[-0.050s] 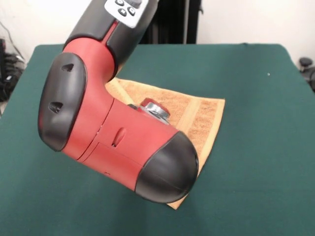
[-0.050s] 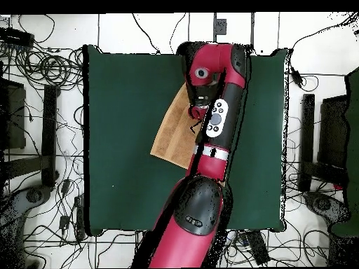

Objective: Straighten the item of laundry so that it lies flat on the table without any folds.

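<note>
Gripper position has to be inferred: both views are filled by the red and black robot arm (image 1: 118,142), whose elbow and wrist housings cover the spot where the tool should be, so I cannot tell whether it is open, closed or holding cloth. In the front view only a silver and red round fitting (image 1: 155,108) at the wrist shows above the cloth. Under the arm lies the golden-tan terry-cloth hand towel (image 1: 199,118), spread on the dark green felt-covered table (image 1: 256,172) towards its middle; the exposed part looks fairly flat, with a paler woven band running near its right edge and one corner peeking out below the arm's black end cap. From overhead, the towel (image 2: 172,136) shows as a slanted tan patch on the table (image 2: 119,126), just beside and partly beneath the arm (image 2: 210,112). How the hidden part lies, folded or not, cannot be seen. As a judgement, the towel should be light, soft and limp, so it will sag and crease wherever it is lifted. The terry pile will probably drag on the felt rather than slide. A pinch at a corner or hemmed edge, pulling outward and low, seems the surest hold.
</note>
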Controlling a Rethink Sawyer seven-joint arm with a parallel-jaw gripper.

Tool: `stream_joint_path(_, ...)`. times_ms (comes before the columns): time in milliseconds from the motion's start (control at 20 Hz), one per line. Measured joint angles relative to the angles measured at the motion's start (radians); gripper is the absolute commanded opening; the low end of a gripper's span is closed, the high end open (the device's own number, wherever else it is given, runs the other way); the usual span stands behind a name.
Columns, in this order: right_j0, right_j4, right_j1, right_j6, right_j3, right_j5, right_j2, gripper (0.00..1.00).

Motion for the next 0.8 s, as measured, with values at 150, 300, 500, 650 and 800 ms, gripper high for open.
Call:
stream_joint_path(150,0.0,-0.049,-0.014,-0.039,0.011,0.0,0.008,0.0)
stream_joint_path(300,0.0,-0.079,-0.023,-0.053,0.019,0.0,0.008,0.0)
stream_joint_path(500,-0.001,-0.13,-0.039,-0.077,0.032,0.0,0.008,0.0)
stream_joint_path(650,-0.003,-0.167,-0.048,-0.081,0.037,0.0,0.008,0.0)
stream_joint_path(800,-0.005,-0.2,-0.054,-0.081,0.041,0.0,0.008,0.0)
